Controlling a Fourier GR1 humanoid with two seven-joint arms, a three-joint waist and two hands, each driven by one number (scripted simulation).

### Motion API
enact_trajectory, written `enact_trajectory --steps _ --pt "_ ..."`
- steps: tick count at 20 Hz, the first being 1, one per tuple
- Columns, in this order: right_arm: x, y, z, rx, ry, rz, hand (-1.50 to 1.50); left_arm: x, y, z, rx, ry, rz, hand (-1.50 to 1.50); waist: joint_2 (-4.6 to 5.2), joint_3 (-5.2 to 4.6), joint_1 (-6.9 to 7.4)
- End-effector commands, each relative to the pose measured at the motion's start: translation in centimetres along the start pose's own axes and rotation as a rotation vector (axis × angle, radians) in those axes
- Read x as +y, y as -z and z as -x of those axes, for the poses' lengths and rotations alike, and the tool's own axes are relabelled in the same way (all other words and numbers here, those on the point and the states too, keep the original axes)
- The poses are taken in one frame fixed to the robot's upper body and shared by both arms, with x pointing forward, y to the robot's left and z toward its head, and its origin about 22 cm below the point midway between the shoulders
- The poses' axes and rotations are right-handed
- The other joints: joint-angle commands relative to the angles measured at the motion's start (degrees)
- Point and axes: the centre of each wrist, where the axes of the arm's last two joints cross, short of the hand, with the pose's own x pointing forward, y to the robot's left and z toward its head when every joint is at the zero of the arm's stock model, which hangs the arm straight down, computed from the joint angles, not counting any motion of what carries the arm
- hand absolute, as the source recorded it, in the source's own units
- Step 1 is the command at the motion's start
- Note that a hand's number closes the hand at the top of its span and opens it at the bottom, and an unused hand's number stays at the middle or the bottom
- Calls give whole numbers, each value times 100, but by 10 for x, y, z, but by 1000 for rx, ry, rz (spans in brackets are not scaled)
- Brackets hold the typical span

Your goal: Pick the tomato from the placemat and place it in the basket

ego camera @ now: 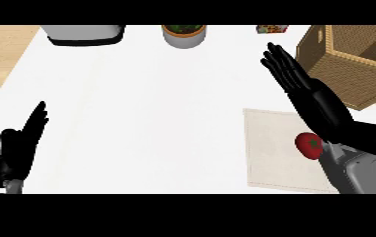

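Tomato [308, 146] on placemat [275, 151] at right, basket [339, 57] behind it, pot [183, 35] far back

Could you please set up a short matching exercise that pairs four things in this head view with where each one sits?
Things:
1. tomato
2. basket
3. plant pot
4. left hand

Places:
A. at the left edge, open and resting
B. at the top middle of the counter
C. on the placemat, beside the right hand
D. at the upper right corner

Pairs: 1-C, 2-D, 3-B, 4-A
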Motion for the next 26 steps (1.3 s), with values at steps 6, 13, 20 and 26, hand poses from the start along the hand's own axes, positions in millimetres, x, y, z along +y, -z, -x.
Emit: enact_trajectory --steps 6,13,20,26 --pt "-75 -30 15 79 95 -365 150 -51 14 -103 -497 -77 287 0 415 81 220" --pt "-36 -98 25 -145 103 -625 -150 -55 7 -101 -443 -116 362 0 249 69 -75" --pt "-89 -99 -22 -163 -475 -375 -150 -51 12 -105 -450 -115 368 0 276 44 68" --pt "-130 -85 -95 -71 -875 -429 -150 -86 7 -112 -465 -123 380 0 289 34 80"
